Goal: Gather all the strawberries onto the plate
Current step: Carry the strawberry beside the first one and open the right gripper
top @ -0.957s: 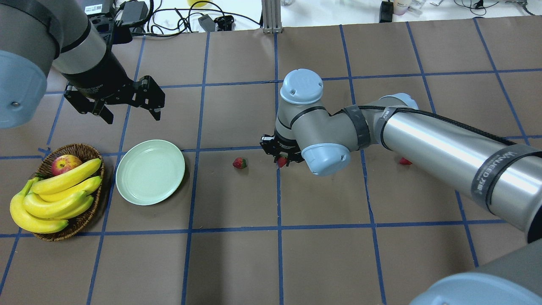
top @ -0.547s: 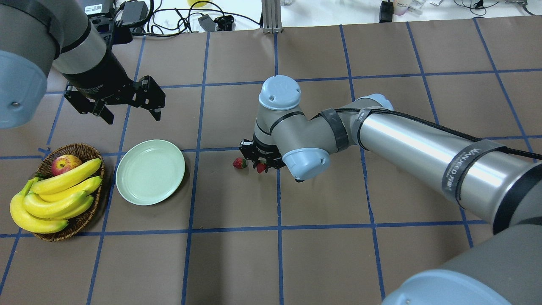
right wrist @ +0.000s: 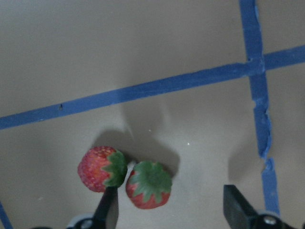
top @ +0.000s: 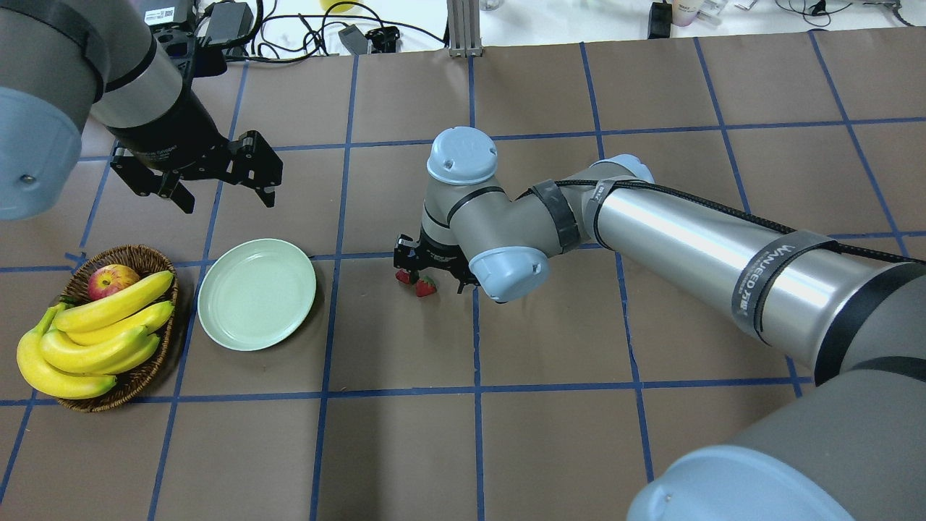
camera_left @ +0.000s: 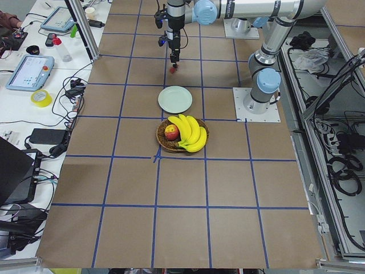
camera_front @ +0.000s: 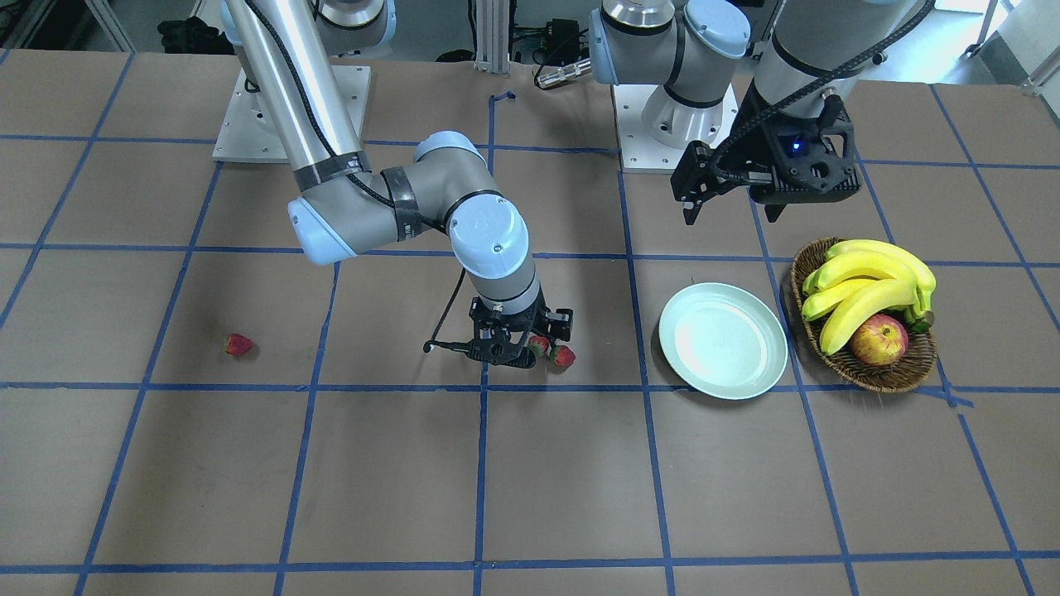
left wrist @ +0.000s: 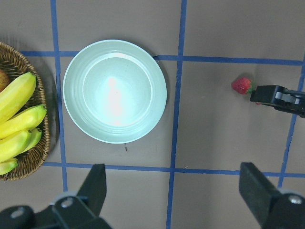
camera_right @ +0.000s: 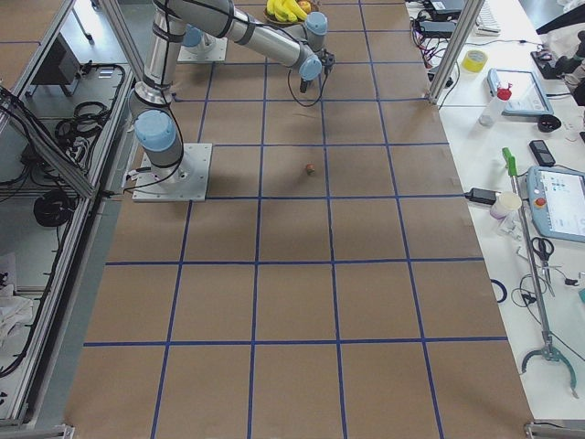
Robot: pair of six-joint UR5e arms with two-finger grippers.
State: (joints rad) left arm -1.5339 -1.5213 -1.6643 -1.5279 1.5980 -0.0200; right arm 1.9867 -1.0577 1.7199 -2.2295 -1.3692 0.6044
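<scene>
Brown worktop (top: 550,449), and over the last second the right claw (right wrist: 174,210) slid toward the plate (top: 257,294) with one strawberry (right wrist: 148,186), now parked just beside a second strawberry (right wrist: 101,169). Claw's spread wide around it, gripping nothing. Plate's empty, so zero collected.

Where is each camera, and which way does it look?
Front: across the table, facing the robot; left arm and right arm show.
Overhead: behind the robot, looking forward and down; both arms.
Left side: table's left end, looking along it; both arms.
Right side: table's right end, looking along it; right arm.
Left wrist: straight down on the plate; own fingers.
Right wrist: straight down on two strawberries; own fingertips.
Shared: front and overhead both show the plate.
</scene>
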